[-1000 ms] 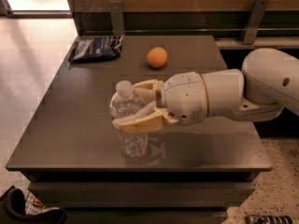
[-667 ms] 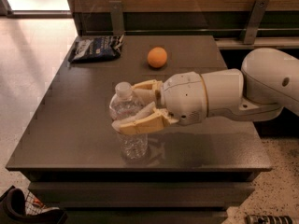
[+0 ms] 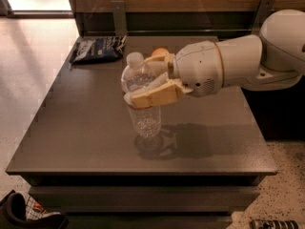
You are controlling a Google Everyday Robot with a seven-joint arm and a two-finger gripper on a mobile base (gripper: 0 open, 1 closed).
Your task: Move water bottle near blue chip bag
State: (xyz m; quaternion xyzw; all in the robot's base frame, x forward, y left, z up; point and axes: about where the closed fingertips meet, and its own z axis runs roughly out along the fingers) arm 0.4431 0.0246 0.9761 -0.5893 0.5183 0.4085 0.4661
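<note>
- Gripper [image 3: 140,80] is clamped on the water bottle [image 3: 144,118], one tan finger behind it and one in front. It grips the upper body at the label band, just under the shoulder.
- The bottle is upright over the middle of the tabletop [image 3: 86,128]. Its base looks slightly clear of the surface, with a shadow below.
- Blue chip bag [image 3: 97,49] lies flat at the far left corner, well apart from the bottle.
- An orange [image 3: 160,52] near the far edge is mostly hidden behind the gripper.
- Handling, judged:
  - The clear thin-walled plastic is likely light and will give under a hard squeeze.
  - The smooth skin could slip, though the ribs offer some purchase.
  - I can't tell the fill level.
  - The present high hold suits carrying. A hold nearer mid-body would curb swing.
- Against a second ago:
  - The bottle and gripper sit higher and closer to the far edge, and the bottle no longer stands on the table.
  - The orange, then in plain sight, is now largely covered.
  - The bag is unmoved.
</note>
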